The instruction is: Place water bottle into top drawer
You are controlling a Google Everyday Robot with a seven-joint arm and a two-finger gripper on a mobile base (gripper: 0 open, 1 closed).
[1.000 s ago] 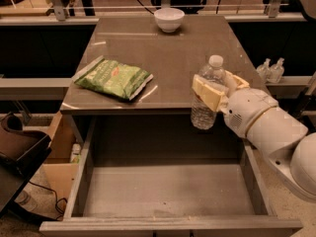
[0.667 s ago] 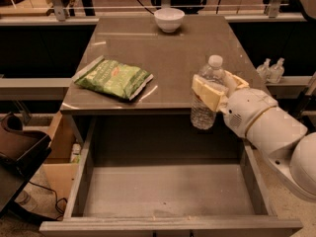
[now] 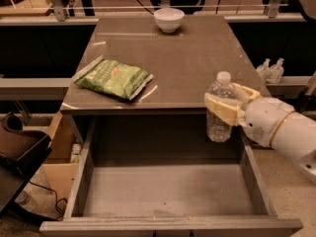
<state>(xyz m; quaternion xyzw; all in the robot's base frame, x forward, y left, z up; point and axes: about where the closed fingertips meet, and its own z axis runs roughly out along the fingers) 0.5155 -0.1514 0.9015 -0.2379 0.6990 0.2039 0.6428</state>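
Two tan fingers [image 3: 222, 111] of my gripper [image 3: 226, 101] are clamped around the middle of the water bottle [image 3: 218, 130], holding it upright so it can go down cap-up. It hangs at the front edge of the table [image 3: 187, 58], above the right rear of the open top drawer [image 3: 168, 225]. I can't quite judge whether it's fully clear of the table edge.

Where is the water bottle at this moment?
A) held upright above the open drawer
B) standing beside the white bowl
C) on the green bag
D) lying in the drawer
A: the hand grips the water bottle upright over the right rear of the open top drawer.
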